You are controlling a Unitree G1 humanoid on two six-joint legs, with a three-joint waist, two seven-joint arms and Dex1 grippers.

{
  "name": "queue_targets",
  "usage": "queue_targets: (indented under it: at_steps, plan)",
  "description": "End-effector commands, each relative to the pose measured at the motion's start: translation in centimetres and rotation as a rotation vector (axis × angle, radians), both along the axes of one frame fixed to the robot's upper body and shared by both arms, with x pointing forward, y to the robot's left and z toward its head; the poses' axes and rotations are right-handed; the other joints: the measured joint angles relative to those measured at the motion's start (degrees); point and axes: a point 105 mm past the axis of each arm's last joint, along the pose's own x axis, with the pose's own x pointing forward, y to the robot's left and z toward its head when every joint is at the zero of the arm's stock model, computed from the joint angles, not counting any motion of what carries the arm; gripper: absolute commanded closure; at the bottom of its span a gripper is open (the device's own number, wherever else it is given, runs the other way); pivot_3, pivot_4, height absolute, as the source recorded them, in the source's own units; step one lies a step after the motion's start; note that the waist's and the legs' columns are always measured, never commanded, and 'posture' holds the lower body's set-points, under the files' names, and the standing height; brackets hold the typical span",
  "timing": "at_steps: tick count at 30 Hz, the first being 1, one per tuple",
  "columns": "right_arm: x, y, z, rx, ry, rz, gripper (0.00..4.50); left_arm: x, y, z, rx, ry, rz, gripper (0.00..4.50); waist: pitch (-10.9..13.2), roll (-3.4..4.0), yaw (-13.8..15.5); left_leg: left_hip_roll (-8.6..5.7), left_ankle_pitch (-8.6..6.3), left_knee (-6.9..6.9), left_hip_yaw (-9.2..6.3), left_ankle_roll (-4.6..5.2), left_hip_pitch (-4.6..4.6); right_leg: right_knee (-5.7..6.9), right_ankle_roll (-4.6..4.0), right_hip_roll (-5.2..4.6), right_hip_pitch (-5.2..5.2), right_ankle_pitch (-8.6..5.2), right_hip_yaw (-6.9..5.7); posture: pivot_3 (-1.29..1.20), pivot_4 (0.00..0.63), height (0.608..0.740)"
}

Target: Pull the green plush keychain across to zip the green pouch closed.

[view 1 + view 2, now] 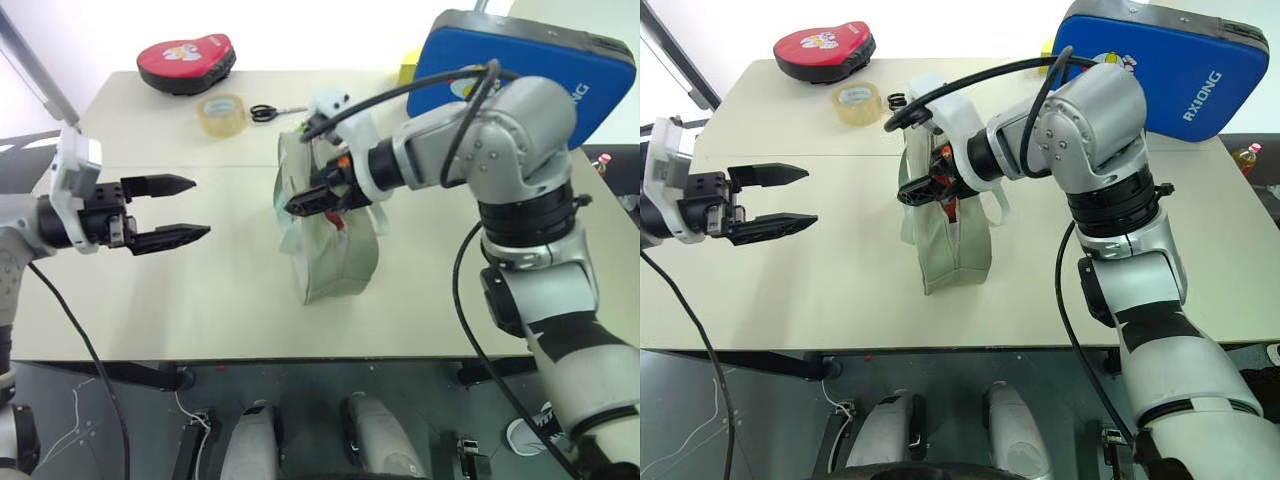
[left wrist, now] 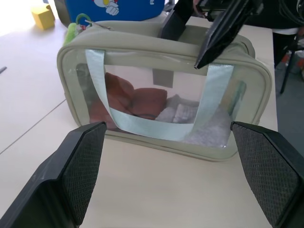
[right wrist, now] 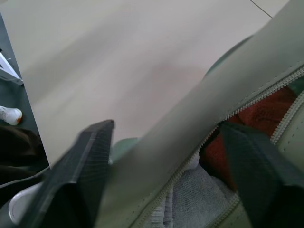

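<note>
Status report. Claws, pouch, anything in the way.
Left claw open, off the pouch's side. Right claw straddling the pouch rim, zipper open. Keychain at far end, untouched. Nothing in the way.

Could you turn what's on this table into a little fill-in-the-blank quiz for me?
1. The green pouch has its zipper ____, so red and white contents show.
2. The green plush keychain is at the pouch's end nearest the ____ pad.
3. One finger of the right gripper reaches ____ the pouch.
4. The left gripper's jaws are ____.

Missing words: open; blue; inside; open
</note>
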Motion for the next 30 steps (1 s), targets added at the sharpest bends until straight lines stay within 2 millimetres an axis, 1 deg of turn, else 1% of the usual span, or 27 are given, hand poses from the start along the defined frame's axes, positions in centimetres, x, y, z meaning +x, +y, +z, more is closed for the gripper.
queue_targets:
  at_steps: [1,3,4,7,9,11,12,14,15,16,18,21,25,27,30]
  plan:
    - [0.3,0.2,1.4,-0.006,-0.081,0.005,2.91,-0.5,0.0,1.1,0.019,-0.065,0.000,0.00,0.0,0.00,-0.1,0.00,0.00,0.00,-0.01,0.00,0.00,0.01,0.00,0.00,0.00,0.00,-0.01,0.00,0.150,0.737]
    - [0.8,-0.1,1.7,-0.012,-0.105,-0.015,3.88,-0.5,0.0,1.0,0.020,-0.067,0.002,0.00,0.0,0.00,-0.3,0.00,0.00,0.00,-0.01,0.00,0.00,0.01,0.00,0.00,0.00,0.00,-0.02,0.00,0.150,0.737]
    - [1.0,-0.3,1.9,-0.008,-0.111,-0.022,4.44,-0.5,0.0,1.0,0.021,-0.068,0.002,0.00,0.0,0.00,-0.4,0.00,0.00,0.00,-0.01,0.00,0.00,0.01,0.00,-0.01,0.00,0.00,-0.02,0.00,0.150,0.737]
    - [1.5,-1.4,3.8,0.003,-0.177,-0.008,4.48,-0.4,0.0,0.9,0.028,-0.070,0.001,0.00,0.0,0.00,-0.5,-0.01,0.00,0.00,-0.01,0.00,-0.03,0.00,0.00,-0.02,0.00,0.00,-0.02,0.00,0.150,0.737]
    - [1.4,-2.2,5.6,-0.002,-0.285,0.049,4.48,-0.4,-0.1,0.8,0.031,-0.072,-0.002,0.00,0.0,0.00,-0.5,-0.01,0.00,0.01,-0.02,0.00,-0.04,-0.03,0.00,-0.02,0.00,0.00,-0.03,0.00,0.150,0.737]
    - [0.5,-2.8,6.9,-0.035,-0.404,0.177,4.48,-0.4,-0.2,0.8,0.031,-0.074,-0.007,0.00,0.0,0.01,-0.5,-0.02,0.00,0.00,-0.03,0.01,-0.06,-0.06,0.00,-0.02,0.00,0.00,-0.05,0.00,0.150,0.737]
    - [-0.4,-3.0,7.3,-0.056,-0.448,0.260,4.48,-0.4,-0.2,0.9,0.030,-0.076,-0.008,0.00,0.0,0.02,-0.6,-0.02,-0.01,0.00,-0.03,0.01,-0.08,-0.09,0.00,-0.02,-0.01,0.00,-0.06,0.00,0.150,0.737]
    - [-1.9,-3.7,7.0,-0.131,-0.543,0.431,4.48,-0.3,-0.3,0.9,0.028,-0.078,-0.010,0.00,0.0,0.02,-0.8,-0.02,-0.01,-0.03,-0.05,0.02,-0.16,-0.10,0.01,-0.02,-0.08,0.00,-0.07,0.00,0.150,0.737]
    - [-2.5,-4.1,6.5,-0.174,-0.573,0.503,4.48,-0.2,-0.3,0.9,0.028,-0.079,-0.011,0.00,0.0,0.02,-0.9,-0.02,-0.02,-0.05,-0.09,0.04,-0.19,-0.11,0.01,-0.01,-0.11,0.00,-0.12,0.00,0.150,0.737]
    - [-2.6,-4.5,6.0,-0.217,-0.601,0.551,4.48,-0.2,-0.3,0.9,0.028,-0.079,-0.013,0.00,0.0,0.02,-1.1,-0.01,-0.04,-0.06,-0.14,0.07,-0.20,-0.12,0.01,-0.01,-0.10,0.00,-0.19,0.00,0.150,0.737]
    - [-1.9,-5.2,5.0,-0.312,-0.680,0.601,4.48,-0.1,-0.4,0.9,0.028,-0.081,-0.016,0.00,0.0,0.02,-1.4,0.03,-0.06,-0.07,-0.16,0.10,-0.17,-0.12,0.01,-0.01,-0.09,0.00,-0.22,0.00,0.150,0.737]
    - [-0.8,-5.8,4.0,-0.419,-0.759,0.647,4.48,-0.1,-0.5,0.9,0.028,-0.084,-0.020,0.00,0.0,0.02,-1.3,0.04,-0.04,0.03,-0.12,0.07,-0.11,0.01,-0.02,-0.01,-0.07,0.01,-0.21,0.00,0.150,0.737]
    - [-0.5,-6.0,2.8,-0.499,-0.788,0.693,4.48,-0.1,-0.5,1.1,0.032,-0.088,-0.021,0.00,0.0,0.03,-1.0,0.03,0.00,0.06,-0.12,0.01,-0.11,0.07,-0.05,-0.02,-0.07,0.04,-0.22,0.00,0.150,0.737]
    - [-0.1,-6.2,2.4,-0.531,-0.782,0.671,4.48,-0.1,-0.5,1.1,0.035,-0.087,-0.019,0.00,0.0,0.03,-1.0,0.03,0.02,0.07,-0.14,-0.03,-0.11,0.06,-0.05,-0.03,-0.05,0.04,-0.25,0.00,0.150,0.737]
    - [0.0,-5.7,2.5,-0.509,-0.764,0.621,4.48,-0.2,-0.5,1.1,0.039,-0.085,-0.018,0.00,0.0,0.03,-1.0,0.04,0.04,0.06,-0.20,-0.06,-0.11,0.06,-0.05,-0.07,-0.05,0.04,-0.25,0.00,0.150,0.737]
